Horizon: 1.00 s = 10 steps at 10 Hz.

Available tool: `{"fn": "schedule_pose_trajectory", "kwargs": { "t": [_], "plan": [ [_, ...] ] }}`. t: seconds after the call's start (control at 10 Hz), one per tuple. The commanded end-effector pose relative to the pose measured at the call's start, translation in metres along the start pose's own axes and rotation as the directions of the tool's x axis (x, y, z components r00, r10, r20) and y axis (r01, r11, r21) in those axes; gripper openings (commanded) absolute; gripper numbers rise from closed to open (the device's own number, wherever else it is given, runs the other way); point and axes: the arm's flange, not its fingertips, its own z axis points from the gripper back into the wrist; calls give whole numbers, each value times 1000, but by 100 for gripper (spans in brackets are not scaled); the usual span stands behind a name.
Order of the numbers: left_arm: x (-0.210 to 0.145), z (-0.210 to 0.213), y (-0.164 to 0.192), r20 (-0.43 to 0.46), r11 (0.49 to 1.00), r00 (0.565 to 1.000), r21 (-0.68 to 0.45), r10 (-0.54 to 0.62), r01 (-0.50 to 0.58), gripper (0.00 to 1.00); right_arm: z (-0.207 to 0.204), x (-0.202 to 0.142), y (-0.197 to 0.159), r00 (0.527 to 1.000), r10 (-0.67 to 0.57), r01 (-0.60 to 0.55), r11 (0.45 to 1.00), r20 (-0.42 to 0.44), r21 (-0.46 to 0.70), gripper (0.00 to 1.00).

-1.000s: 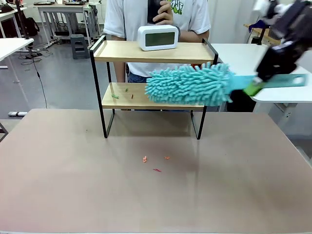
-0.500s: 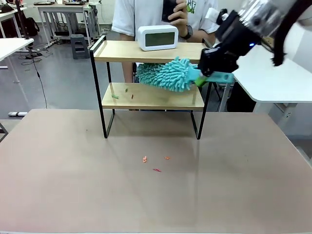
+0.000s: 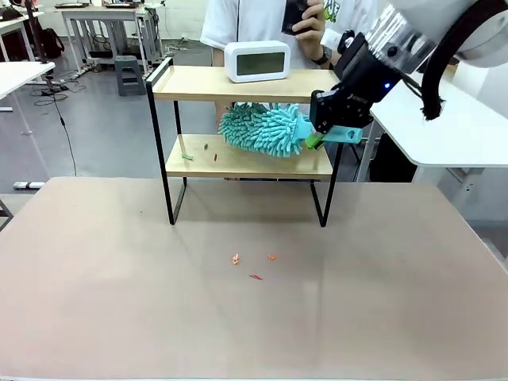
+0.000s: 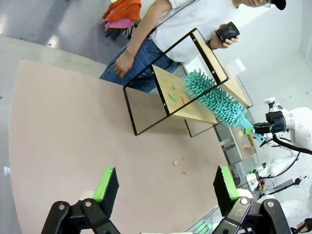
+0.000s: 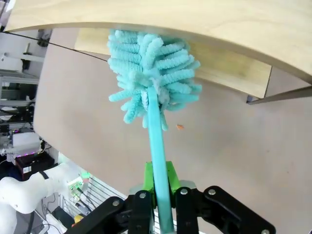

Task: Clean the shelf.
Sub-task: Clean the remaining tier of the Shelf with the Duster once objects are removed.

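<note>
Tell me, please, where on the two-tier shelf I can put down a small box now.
Free: the top wooden board of the black-framed shelf, left of the white rectangular clock. Crowded: the lower board, where the fluffy turquoise duster in the right pincer covers the right part and small green and red scraps lie at the left.

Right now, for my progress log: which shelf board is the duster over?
The lower board: the duster lies just above it, beneath the top board, which carries the clock.
</note>
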Motion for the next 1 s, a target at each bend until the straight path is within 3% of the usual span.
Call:
{"fn": "schedule_pose_trajectory", "kwargs": {
  "t": [0.0, 0.2, 0.5, 0.9],
  "plan": [
    [0, -2, -1, 19, 1000, 1000, -14, -21, 21, 100, -27, 8, 1, 998, -11, 11, 1000, 65, 5, 12],
    [0, -2, -1, 19, 1000, 1000, -14, -21, 21, 100, -46, 14, -1, 985, -70, 66, 997, 160, 28, 12],
    [0, -2, -1, 19, 1000, 1000, -14, -21, 21, 100, -61, 13, 2, 974, -104, 97, 994, 199, 45, 12],
    [0, -2, -1, 19, 1000, 1000, -14, -21, 21, 100, -78, 18, 19, 992, -44, 31, 994, 122, 106, 12]
  ]
}}
